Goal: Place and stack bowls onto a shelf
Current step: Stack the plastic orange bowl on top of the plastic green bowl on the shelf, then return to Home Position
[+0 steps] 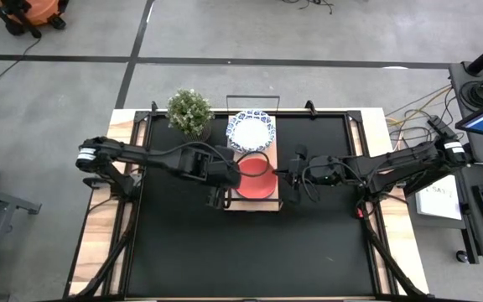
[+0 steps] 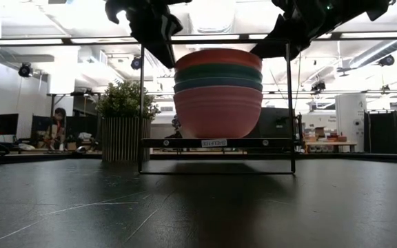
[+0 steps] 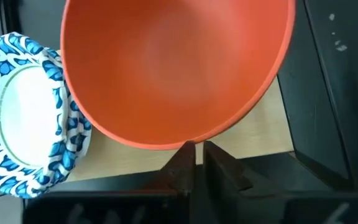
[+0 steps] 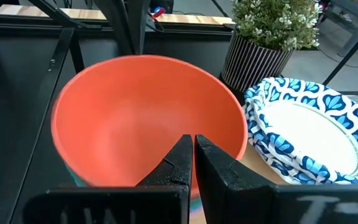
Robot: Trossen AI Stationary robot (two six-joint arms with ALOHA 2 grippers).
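A stack of plain bowls, pink at the bottom, then blue and green, with a red bowl on top, stands on the near half of the wooden shelf. White bowls with blue-patterned rims sit stacked on the shelf's far half. My left gripper is shut at the red bowl's left rim. My right gripper is shut at its right rim. In the low view both grippers hang just above the stack's two sides. My left gripper has its shut fingertips right at the red bowl's left rim, coming slanting from above and the left; I cannot tell whether they touch it. My right gripper has its shut fingertips over the bowl's right rim, which they hide; I cannot tell whether they touch it.
A potted green plant stands at the far left of the shelf. The shelf's thin black wire frame rises beside and above the stack. The black mat spreads toward the near edge.
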